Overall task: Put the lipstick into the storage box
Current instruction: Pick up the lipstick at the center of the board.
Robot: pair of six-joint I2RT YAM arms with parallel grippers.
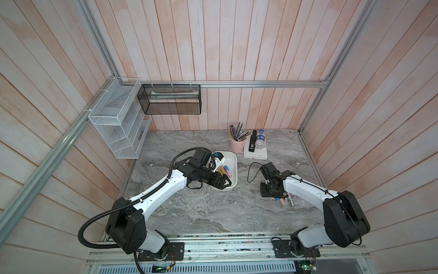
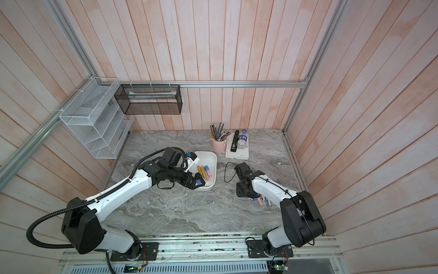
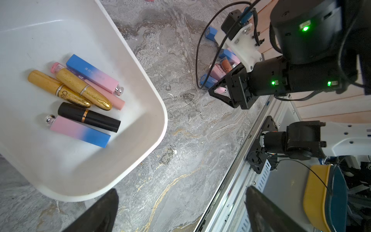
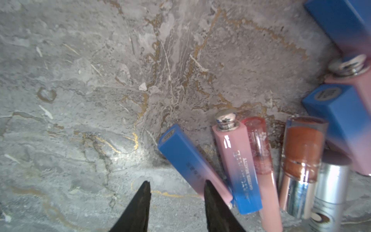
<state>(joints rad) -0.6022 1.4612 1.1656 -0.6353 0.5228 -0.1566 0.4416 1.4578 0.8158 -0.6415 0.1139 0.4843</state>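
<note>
right gripper [image 4: 177, 192]: low over the marble table [image 4: 90, 80], jaws part-way apart with only bare table between them, so it's carrying nothing
nearest lipstick [image 4: 188, 160]: blue-to-pink square stick lying flat just beside one fingertip, outside the gap. My guess is that's the next pick, but the gripper needs to shift sideways to straddle it
rest of the pile: right past that one, packed side by side and mostly touching. There's a pink-and-blue stick [image 4: 236, 164], a clear pink tube [image 4: 261, 156], a brown gloss [image 4: 303, 148], a silver tube [image 4: 329, 190], and more blue-and-pink ones [image 4: 341, 120] further out
left gripper [image 3: 180, 211]: fingers spread wide, empty, hanging over the near corner of the storage box [image 3: 158, 112]
storage box: just below and ahead of the left gripper, well apart from the right one across a bare stretch of table
in the box: six sticks lying flat in a loose bunch: two gold ones [image 3: 84, 90], a black one [image 3: 89, 117], a pink tube [image 3: 116, 101], two blue-and-pink sticks [image 3: 80, 130]
progress: I'd call it roughly half done — six are in, seven or so are waiting out by the right gripper
watch out: the pile is tight, so closing on one stick could nudge its neighbours
way past the box: pink pen cup [image 1: 237, 145], not part of this
</note>
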